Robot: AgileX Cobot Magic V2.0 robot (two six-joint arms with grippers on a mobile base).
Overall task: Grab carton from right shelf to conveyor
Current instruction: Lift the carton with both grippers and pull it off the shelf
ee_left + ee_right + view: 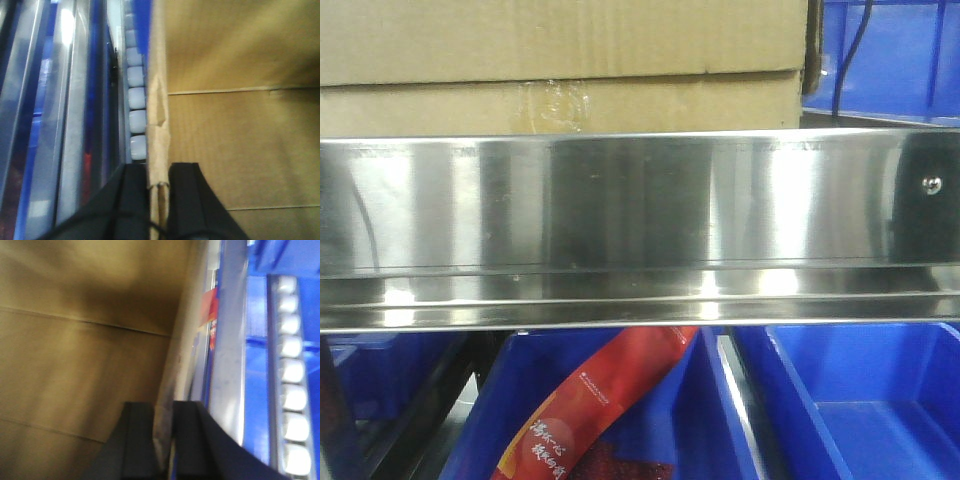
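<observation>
The brown carton (560, 60) stands behind the shiny steel shelf rail (620, 230), which has a small screw head at its right end. In the left wrist view my left gripper (158, 172) is shut on the carton's (240, 125) thin side wall, one black finger on each side of the edge. In the right wrist view my right gripper (164, 412) is shut on the opposite wall of the carton (85, 350) in the same way. The grippers are mostly out of the front view. The conveyor is out of view.
Blue plastic bins (850, 400) sit under the rail, one holding a red packet (590, 410); another blue bin (890, 55) stands right of the carton. A row of white rollers runs beside the carton in the left wrist view (136, 100) and in the right wrist view (292, 400).
</observation>
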